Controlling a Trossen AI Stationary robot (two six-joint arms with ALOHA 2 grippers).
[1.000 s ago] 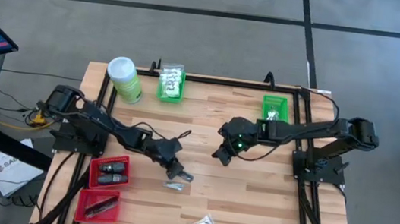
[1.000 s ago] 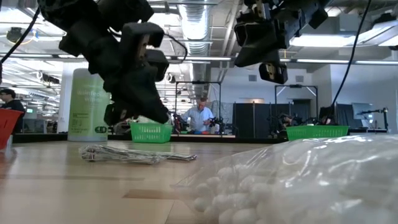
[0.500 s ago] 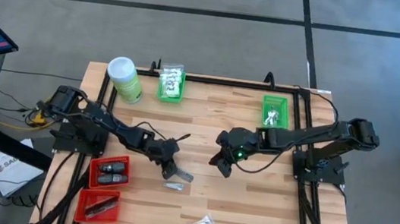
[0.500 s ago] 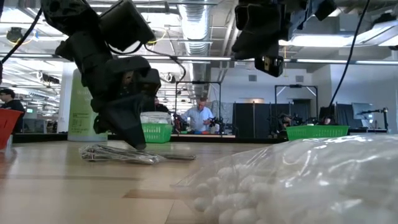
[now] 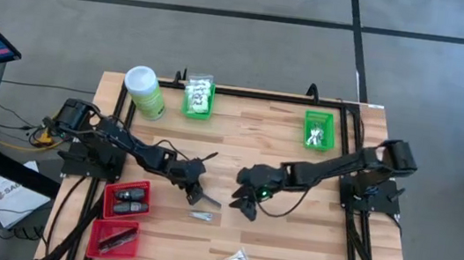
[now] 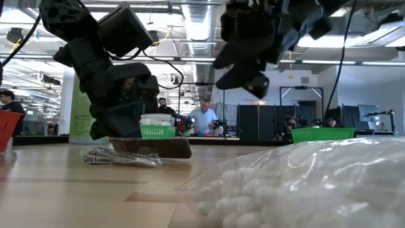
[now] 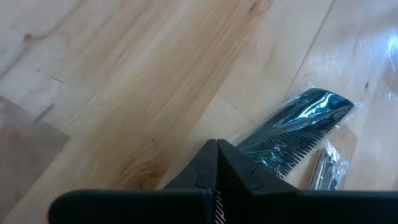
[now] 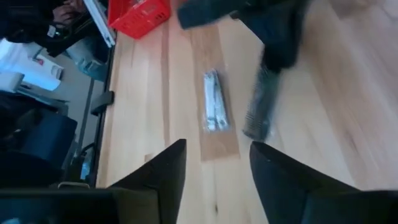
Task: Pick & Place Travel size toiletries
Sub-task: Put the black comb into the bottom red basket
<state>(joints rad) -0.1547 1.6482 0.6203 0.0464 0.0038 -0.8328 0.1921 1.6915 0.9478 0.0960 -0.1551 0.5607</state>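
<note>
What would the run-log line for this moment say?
left tool: shut on wrapped comb, low over table | right tool: open, beside it | silvery sachet: lying on table

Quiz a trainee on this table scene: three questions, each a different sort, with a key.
1. True or false: the right tool has its fingers apart.
2. Fill in: the number of red baskets on the table is ___.
3. The silvery sachet lies: A) in a red basket; B) on the bare wood; C) in a green basket.
Key: 1 true; 2 two; 3 B.
</note>
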